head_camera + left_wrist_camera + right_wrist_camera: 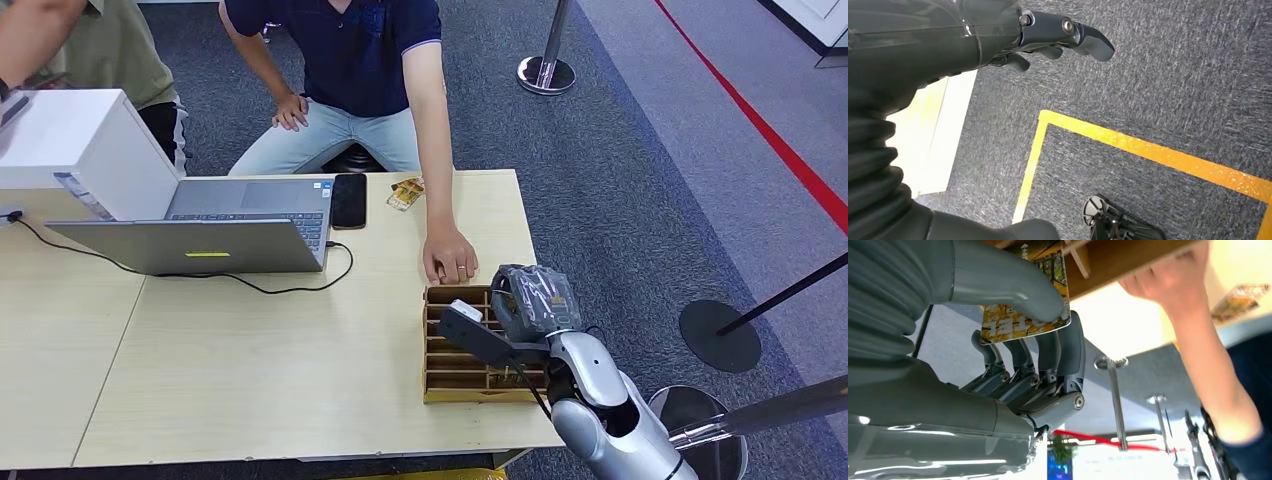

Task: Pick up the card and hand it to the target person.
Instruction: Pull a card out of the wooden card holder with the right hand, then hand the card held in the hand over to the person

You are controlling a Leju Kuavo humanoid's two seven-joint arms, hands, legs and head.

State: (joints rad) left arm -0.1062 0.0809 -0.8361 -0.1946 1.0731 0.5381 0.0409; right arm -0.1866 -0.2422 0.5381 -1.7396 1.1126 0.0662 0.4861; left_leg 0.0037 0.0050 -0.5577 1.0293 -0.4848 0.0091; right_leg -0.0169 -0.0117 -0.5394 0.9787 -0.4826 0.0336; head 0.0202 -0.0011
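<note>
**Card pinched at the wooden rack, person's hand on the far rim**

The right hand (1038, 340) grips a card (1020, 315) between its thick grey thumb and dark, segmented fingers (1068, 355). The card is thin and glossy, printed with yellow foliage and pale lettering, and sits just at the edge of the rack (470, 370). In the head view the same hand (530, 300), wrapped in a crinkled grey cover, hangs over the rack's far-right part.

The rack is a low, flat box of brown wood, cut into narrow slots by thin dividers, lying at the table's right edge near the front corner. What the slots contain I cannot make out.

A person's hand (450, 258) rests palm down, touching the rack's far rim. The person sits behind the table in a dark blue shirt and light jeans.

The table (250, 360) is pale wood-grain laminate. Toward its back edge lie an open grey laptop (215, 225), a black phone (349, 200) just beside it, and a small yellowish packet (405, 193). A white box (80, 140) stands at the back left.

The left hand (1058, 40) hangs above dark grey carpet (1173, 90) crossed by yellow tape (1148, 150), fingers loosely curled around nothing. Chrome stanchions (547, 60) and a red line (760, 125) mark the floor to the right.
</note>
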